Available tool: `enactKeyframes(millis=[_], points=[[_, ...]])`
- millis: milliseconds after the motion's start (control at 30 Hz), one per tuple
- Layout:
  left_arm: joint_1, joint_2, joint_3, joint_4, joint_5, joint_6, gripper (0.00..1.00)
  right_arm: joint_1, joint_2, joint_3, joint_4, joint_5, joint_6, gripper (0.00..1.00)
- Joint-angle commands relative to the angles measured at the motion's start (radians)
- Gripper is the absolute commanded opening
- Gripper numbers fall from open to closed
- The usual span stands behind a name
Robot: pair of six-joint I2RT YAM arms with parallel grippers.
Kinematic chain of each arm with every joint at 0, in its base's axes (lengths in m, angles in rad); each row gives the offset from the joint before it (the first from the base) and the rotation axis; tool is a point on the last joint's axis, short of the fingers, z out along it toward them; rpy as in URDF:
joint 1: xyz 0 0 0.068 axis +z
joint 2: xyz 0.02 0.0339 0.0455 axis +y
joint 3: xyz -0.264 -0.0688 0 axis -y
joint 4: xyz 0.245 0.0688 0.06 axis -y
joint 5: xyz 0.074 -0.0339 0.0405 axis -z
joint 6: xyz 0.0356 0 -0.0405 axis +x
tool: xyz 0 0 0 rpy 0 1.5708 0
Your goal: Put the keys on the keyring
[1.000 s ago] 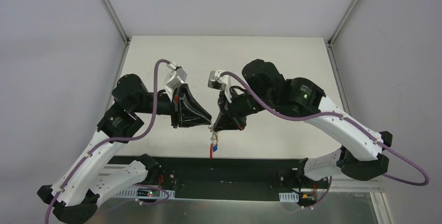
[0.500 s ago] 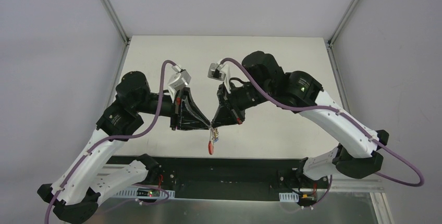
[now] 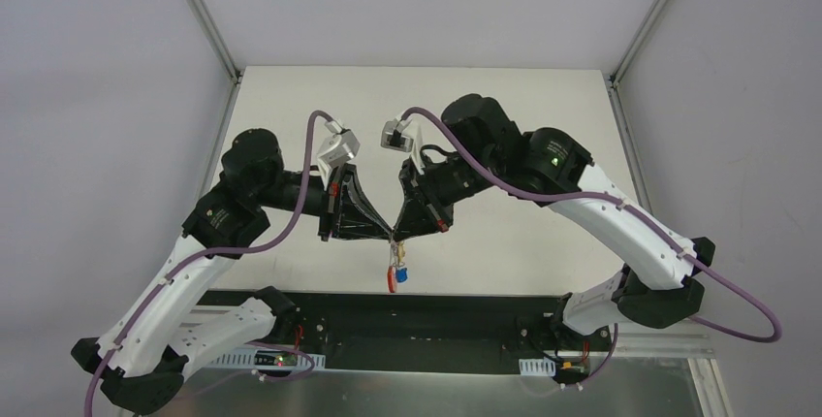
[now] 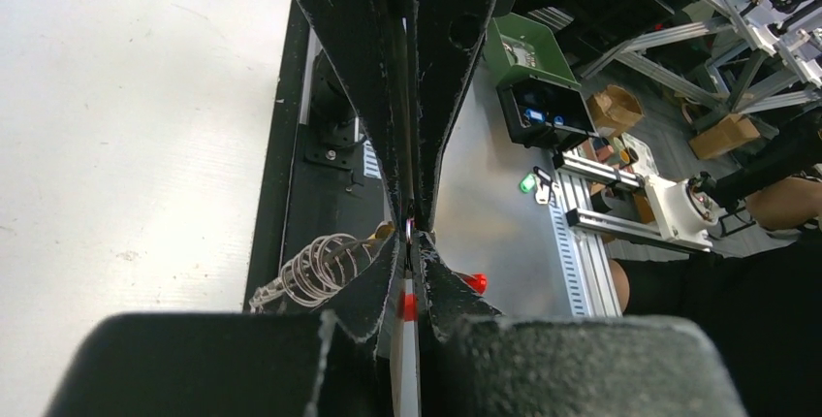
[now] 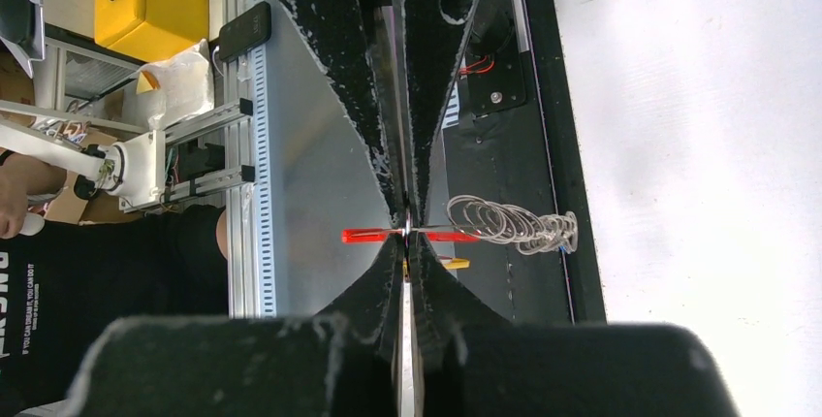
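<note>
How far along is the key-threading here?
Done: keyring dangles in the air. In hand: left claw and right claw shut tip to tip at its top, yellow-headed key by the right one's tips. Left: threading not visibly confirmed, then release.

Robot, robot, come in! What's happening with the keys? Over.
Both shut, tip to tip: left gripper on keyring, right gripper on key. Red strap and blue tag dangle below. Nothing in the way.
</note>
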Motion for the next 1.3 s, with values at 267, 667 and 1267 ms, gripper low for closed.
enactKeyframes(millis=[267, 667, 1267], points=[[0.01, -0.013, 0.055, -0.011, 0.006, 0.08, 0.0, -0.001, -0.002, 0.039, 0.004, -0.016, -0.011, 0.06], [-0.013, -0.16, -0.028, 0.21, -0.102, 0.149, 0.0, 0.005, -0.269, -0.248, 0.397, 0.221, 0.014, 0.43], [-0.013, -0.264, -0.385, 1.149, -0.464, -0.141, 0.0, 0.06, -0.45, -0.525, 0.887, 0.218, -0.159, 0.41]])
